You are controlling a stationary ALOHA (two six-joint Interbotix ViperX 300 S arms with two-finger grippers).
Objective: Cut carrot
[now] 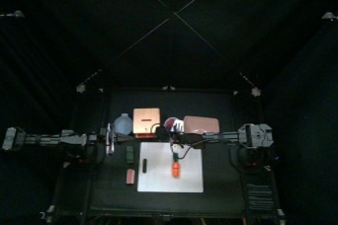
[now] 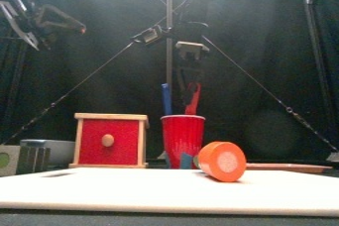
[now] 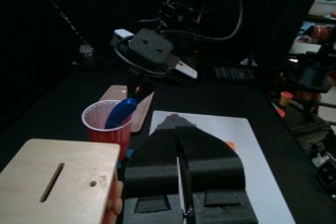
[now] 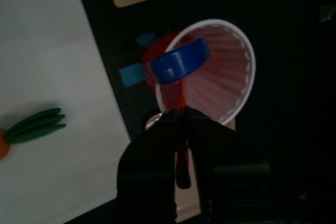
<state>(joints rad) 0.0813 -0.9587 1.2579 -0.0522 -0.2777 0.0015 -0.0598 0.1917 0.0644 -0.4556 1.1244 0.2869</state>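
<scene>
The right claw (image 4: 180, 122) is reaching into the red cup (image 4: 217, 66), its jaws closing around a red handle, likely the knife. The left claw (image 3: 184, 130) is resting shut. The carrot (image 1: 175, 166) is lying on the white board (image 1: 192, 180), waiting for cutting.

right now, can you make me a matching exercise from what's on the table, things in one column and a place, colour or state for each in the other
Things:
1. carrot
2. cup
3. wooden box
4. left gripper

Place, colour or state:
a. shut
b. holds a blue tool
c. lies on the white board
d. has a red front

Pairs: 1-c, 2-b, 3-d, 4-a
</scene>
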